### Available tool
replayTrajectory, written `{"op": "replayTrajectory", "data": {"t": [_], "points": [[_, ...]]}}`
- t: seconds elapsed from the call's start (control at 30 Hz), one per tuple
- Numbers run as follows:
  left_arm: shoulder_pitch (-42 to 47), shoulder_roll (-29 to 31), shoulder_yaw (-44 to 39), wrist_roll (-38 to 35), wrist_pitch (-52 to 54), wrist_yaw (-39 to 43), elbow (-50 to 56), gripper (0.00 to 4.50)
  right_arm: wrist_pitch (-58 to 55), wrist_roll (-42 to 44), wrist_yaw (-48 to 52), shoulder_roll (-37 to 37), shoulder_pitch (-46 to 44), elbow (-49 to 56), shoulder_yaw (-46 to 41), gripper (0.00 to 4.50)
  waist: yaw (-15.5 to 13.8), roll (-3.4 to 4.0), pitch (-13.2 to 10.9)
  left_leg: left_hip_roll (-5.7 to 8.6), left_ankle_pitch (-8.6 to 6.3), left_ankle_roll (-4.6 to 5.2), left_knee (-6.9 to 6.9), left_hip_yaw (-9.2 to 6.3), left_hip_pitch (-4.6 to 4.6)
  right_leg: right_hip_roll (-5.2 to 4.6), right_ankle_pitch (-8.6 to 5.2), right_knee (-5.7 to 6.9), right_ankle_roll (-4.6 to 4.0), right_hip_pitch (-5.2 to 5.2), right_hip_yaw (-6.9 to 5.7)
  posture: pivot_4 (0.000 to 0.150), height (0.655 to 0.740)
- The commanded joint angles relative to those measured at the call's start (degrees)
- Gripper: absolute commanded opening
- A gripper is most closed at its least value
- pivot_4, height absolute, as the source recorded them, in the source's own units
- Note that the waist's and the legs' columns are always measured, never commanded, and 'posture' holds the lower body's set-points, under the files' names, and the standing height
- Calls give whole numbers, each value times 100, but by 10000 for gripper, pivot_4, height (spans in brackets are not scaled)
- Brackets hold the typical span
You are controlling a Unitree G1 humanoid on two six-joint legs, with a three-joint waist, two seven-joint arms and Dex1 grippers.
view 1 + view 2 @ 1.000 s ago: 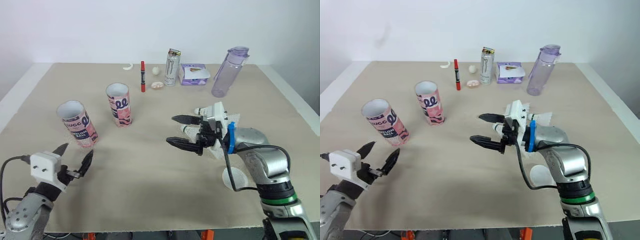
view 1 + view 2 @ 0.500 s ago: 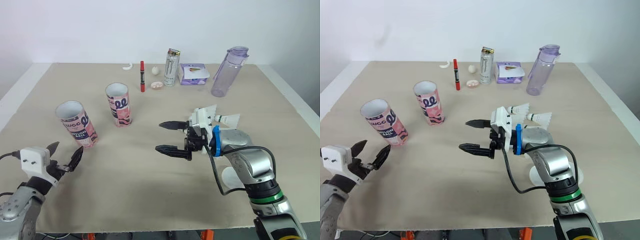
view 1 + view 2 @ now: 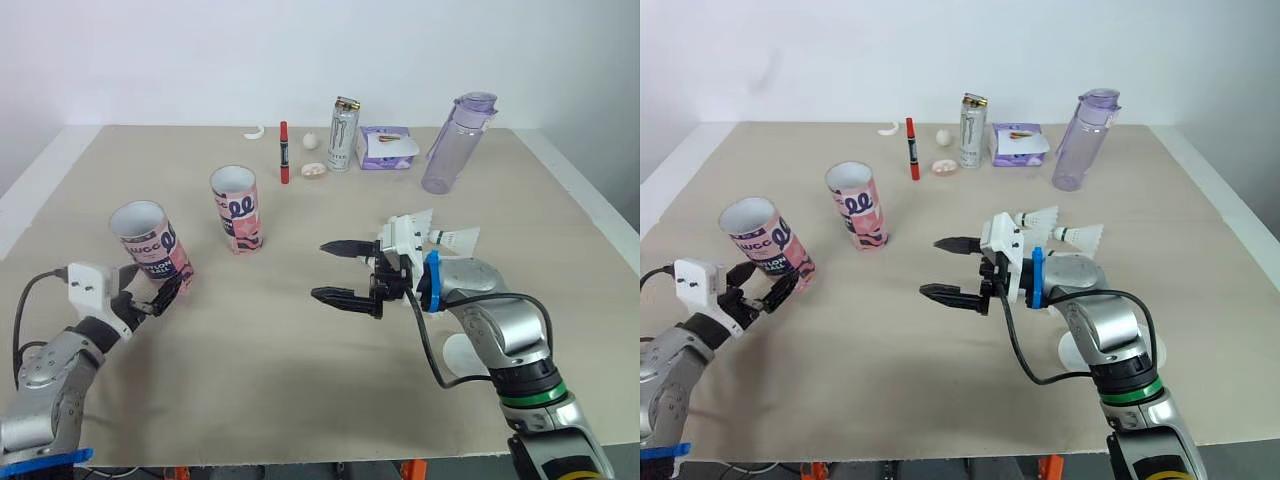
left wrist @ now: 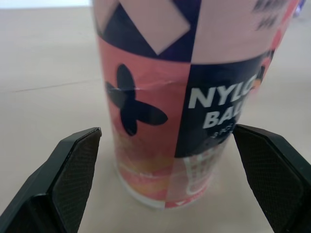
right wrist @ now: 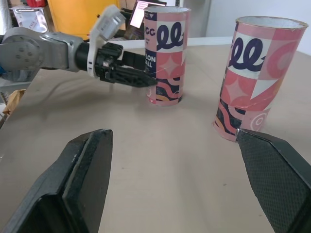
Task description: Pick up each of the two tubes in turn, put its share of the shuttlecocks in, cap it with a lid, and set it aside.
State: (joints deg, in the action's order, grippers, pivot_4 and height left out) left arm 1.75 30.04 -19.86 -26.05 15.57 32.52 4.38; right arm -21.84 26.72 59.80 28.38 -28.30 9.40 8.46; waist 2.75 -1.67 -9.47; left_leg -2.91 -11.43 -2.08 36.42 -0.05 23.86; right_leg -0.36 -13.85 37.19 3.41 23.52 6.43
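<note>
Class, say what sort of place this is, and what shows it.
Probably an indoor robot test bench: a plain table against a bare white wall, staged with two open tubes, shuttlecocks and stray props such as a can and a water bottle.

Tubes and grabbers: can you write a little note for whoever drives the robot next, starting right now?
Left gripper: open, fingers either side of the left tube, not gripping.
Right gripper: open, empty.
Other tube upright; both uncapped.
Shuttlecocks and a lid lie on the right side.
Done: nothing yet.
To do: grasp, fill, cap, set aside, twice.
</note>
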Motion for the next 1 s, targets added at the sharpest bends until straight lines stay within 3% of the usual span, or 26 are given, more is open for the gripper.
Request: {"op": "replayTrajectory", "data": {"t": [0.03,0.47,0.87,0.93,1.0], "points": [[209,148,73,143,-111,142,-189,45000,47,60,-41,35,-102,215,-184,43628,-1,0,0,0,0,0,0,0,0,0,0,0,0,-1,0,1500,7400],[1072,267,454,572,-758,789,-1417,45000,3,92,-140,68,-69,334,-196,43628,-3,0,0,1,0,0,-2,-10,14,0,11,0,25,6,-7,1500,7400],[1275,238,564,613,-1308,1221,-2006,45000,-53,118,-169,73,-68,385,-190,43628,-4,0,0,2,0,0,-2,-15,21,1,11,0,27,7,-8,1500,7400],[1266,228,575,611,-1341,1266,-2048,39540,-61,124,-165,75,-68,390,-192,45000,-4,0,0,2,0,0,-1,-16,21,1,11,0,27,6,-8,1500,7400],[1249,221,583,609,-1384,1298,-2086,31189,-69,130,-155,82,-66,395,-193,45000,-4,0,0,2,0,0,-1,-16,21,1,11,0,28,6,-8,1500,7400]]}}
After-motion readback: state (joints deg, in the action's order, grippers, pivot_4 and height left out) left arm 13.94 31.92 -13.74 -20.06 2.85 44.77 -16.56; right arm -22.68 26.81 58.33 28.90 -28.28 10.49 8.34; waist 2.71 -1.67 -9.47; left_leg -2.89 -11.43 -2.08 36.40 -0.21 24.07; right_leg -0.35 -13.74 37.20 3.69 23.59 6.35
